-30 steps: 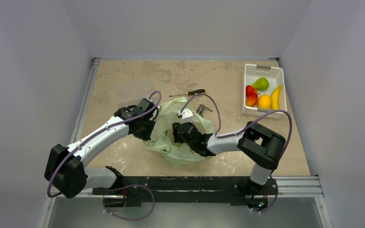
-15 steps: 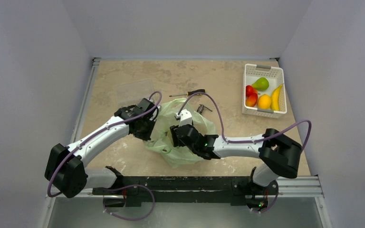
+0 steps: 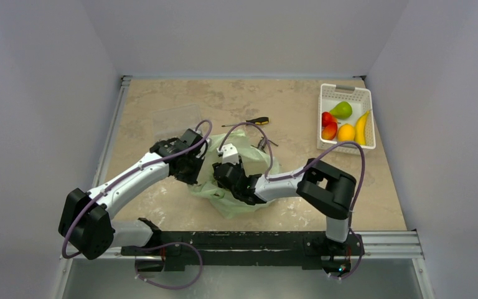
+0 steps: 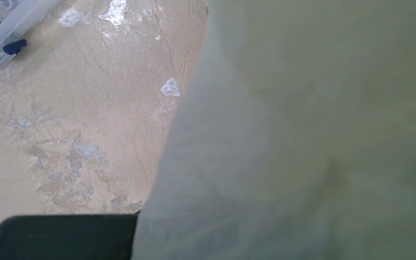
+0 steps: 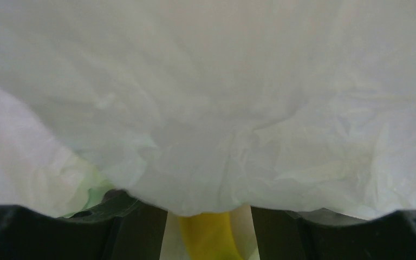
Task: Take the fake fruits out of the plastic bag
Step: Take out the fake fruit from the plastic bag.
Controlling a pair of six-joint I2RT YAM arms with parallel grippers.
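The left gripper pinches the plastic bag by its left edge, and the right gripper, its grip hidden under film, should close only on the yellow shape inside, while the other fake fruits sit in the white basket.

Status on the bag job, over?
Left gripper jaws shut on the plastic bag rim. Right gripper down in the bag, film over its camera, something yellow between its fingers. Fake fruits in the white basket.

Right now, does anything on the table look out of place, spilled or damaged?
Yes: a screwdriver lies loose just beyond the crumpled plastic bag, a tool with no part in emptying a bag. Nothing looks spilled or broken.
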